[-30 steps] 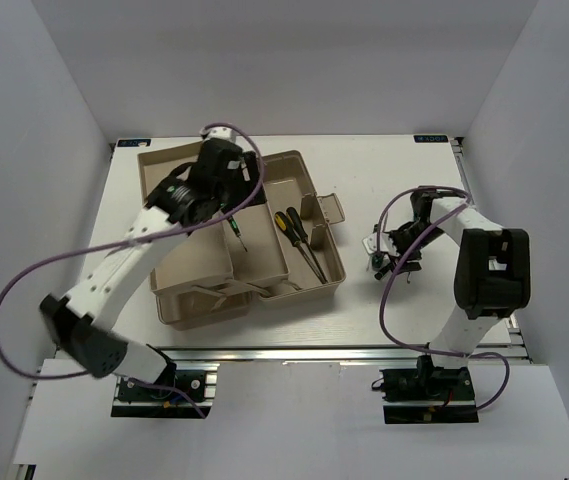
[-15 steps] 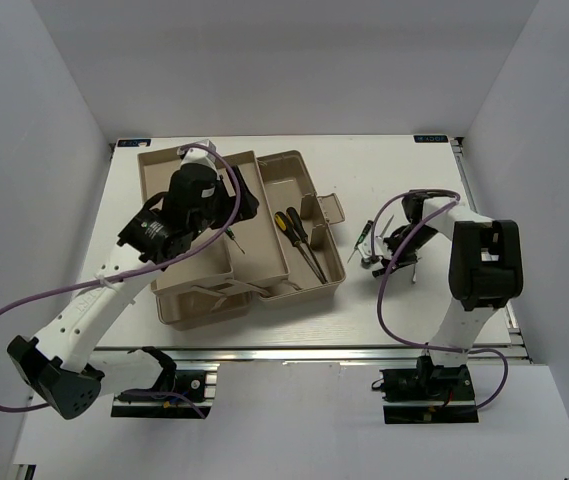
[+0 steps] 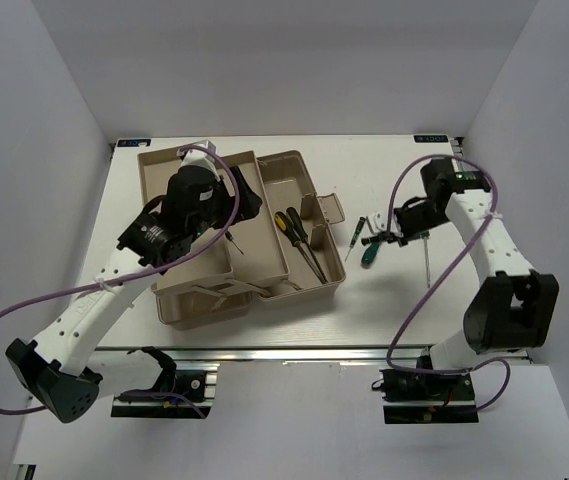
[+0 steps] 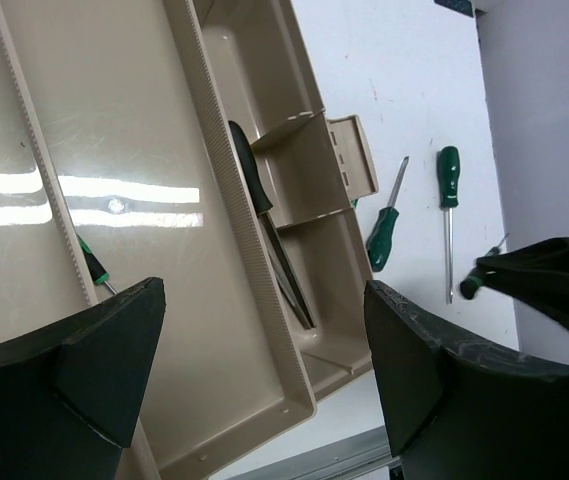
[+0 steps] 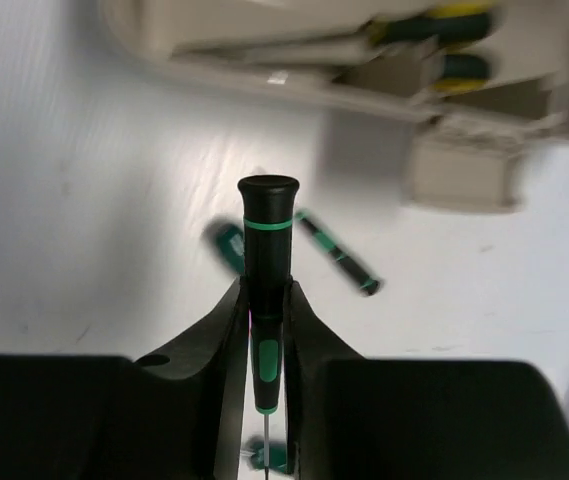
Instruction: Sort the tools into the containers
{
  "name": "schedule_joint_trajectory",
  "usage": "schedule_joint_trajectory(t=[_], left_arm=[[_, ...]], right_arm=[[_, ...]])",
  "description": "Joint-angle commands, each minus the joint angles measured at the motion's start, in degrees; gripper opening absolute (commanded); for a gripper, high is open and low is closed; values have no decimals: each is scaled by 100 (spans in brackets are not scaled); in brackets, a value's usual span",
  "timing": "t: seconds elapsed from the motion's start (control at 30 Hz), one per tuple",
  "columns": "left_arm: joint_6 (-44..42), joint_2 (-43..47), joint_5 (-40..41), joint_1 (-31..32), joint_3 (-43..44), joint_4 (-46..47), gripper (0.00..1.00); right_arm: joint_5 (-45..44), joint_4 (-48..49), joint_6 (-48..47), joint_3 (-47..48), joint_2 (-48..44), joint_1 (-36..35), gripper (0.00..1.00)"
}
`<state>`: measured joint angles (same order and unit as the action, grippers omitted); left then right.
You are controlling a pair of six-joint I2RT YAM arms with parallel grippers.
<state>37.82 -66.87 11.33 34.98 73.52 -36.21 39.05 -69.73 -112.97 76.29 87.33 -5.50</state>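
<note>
The beige toolbox [image 3: 316,175] stands open at the left. Two yellow-and-black screwdrivers [image 3: 292,226] lie in its right compartment, and a small green-and-black one [image 4: 92,266] lies in the wide tray [image 4: 114,130]. My left gripper [image 3: 236,212] hangs open over that tray, holding nothing. My right gripper [image 5: 267,312] is shut on a black-and-green precision screwdriver [image 5: 267,230], lifted above the table right of the box. Under it lie a green-handled screwdriver [image 3: 369,252] and a second green one [image 4: 449,175].
A slim black-and-green screwdriver [image 5: 339,256] also lies on the white table between the box and my right gripper. The box's hinged latch [image 3: 330,209] juts out toward these tools. Grey walls close in the table on the left, back and right.
My right gripper has shut on the precision screwdriver and risen off the table with it. The left gripper drew back slightly over the tray and stayed open.
</note>
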Motion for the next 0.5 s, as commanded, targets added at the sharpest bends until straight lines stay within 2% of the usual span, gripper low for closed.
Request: schedule_joint_trajectory(t=[0.0, 0.03, 0.07, 0.1, 0.13, 0.17, 0.2, 0.23, 0.27, 0.3, 0.33, 0.37, 0.4, 0.43, 0.47], left_arm=[[-3, 262, -26, 0, -92, 202, 90], [-3, 288, -17, 0, -118, 236, 90], [-3, 341, -8, 0, -136, 254, 90], [6, 368, -8, 0, -188, 307, 90], [6, 394, -8, 0, -206, 342, 90], [6, 429, -8, 0, -223, 368, 90], [6, 482, -8, 0, -215, 403, 90], [-12, 517, 35, 0, -197, 395, 90], [-29, 552, 70, -9, -171, 386, 90], [-47, 648, 106, 0, -136, 378, 89], [-82, 693, 193, 0, -75, 377, 90], [-160, 763, 211, 0, -57, 386, 89], [-205, 876, 211, 0, -39, 456, 89], [-275, 938, 194, 0, -13, 491, 89], [-302, 983, 159, 0, 5, 518, 89]], right_arm=[[1639, -183, 1156, 893, -251, -293, 0], [1806, 167, 1981, 1427, -225, -416, 0], [1982, 745, 4147, 1589, -225, -704, 0], [2167, 1534, 5517, 1617, -269, -855, 0], [2090, 3839, 7071, 1234, -434, -996, 0], [1828, 5106, 8688, 908, -558, -1345, 0], [1095, 6024, 10923, 661, -646, -1575, 0], [809, 6868, 11563, 546, -603, -1786, 0], [415, 7042, 12074, 588, -507, -2284, 0], [-616, 7105, 13045, 658, -237, -2533, 0], [-1061, 7001, 13455, 798, -43, -2735, 0], [-1431, 6460, 13876, 1235, 194, -2990, 0], [-1609, 6229, 14324, 1439, 693, -3027, 0], [-1489, 6113, 15121, 1615, 924, -3045, 0], [-1366, 6060, 15468, 1843, 1152, -3045, 0]])
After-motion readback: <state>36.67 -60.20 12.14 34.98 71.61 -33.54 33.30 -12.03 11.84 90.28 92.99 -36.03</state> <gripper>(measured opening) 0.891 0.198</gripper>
